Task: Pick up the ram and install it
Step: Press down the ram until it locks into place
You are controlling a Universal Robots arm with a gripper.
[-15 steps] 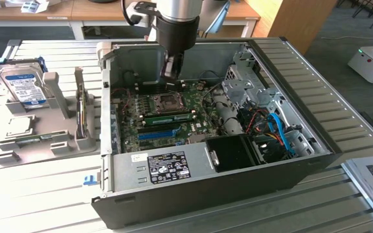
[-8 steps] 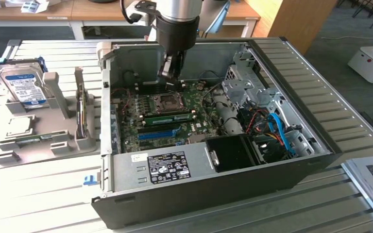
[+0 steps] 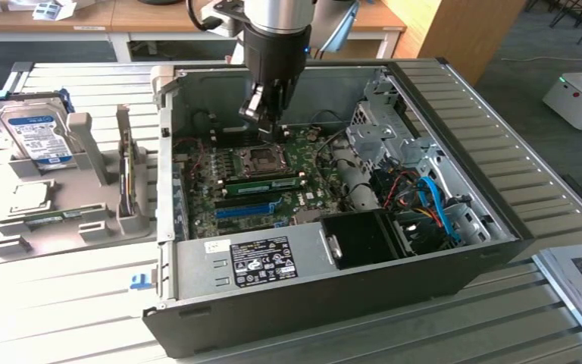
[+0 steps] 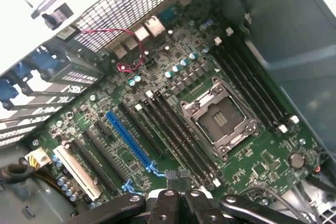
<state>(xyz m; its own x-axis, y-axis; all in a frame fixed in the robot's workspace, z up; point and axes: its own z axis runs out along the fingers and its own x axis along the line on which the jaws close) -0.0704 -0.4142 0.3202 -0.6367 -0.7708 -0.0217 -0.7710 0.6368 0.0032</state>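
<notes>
the gripper (image 3: 263, 120) is hanging clenched over the motherboard (image 3: 261, 182), the ram (image 3: 263, 182) sitting at its 6 o'clock.

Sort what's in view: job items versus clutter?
Job: green circuit-board ram stick with black chips, on the motherboard; shut black gripper; open dark computer case.
Lying about: silver hard drive with blue-white label; grey plastic holder rack.

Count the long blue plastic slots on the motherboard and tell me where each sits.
1. The long blue plastic slot lies on the green motherboard, flanked by black slots. Part of the board is hidden, so others may exist.
</notes>
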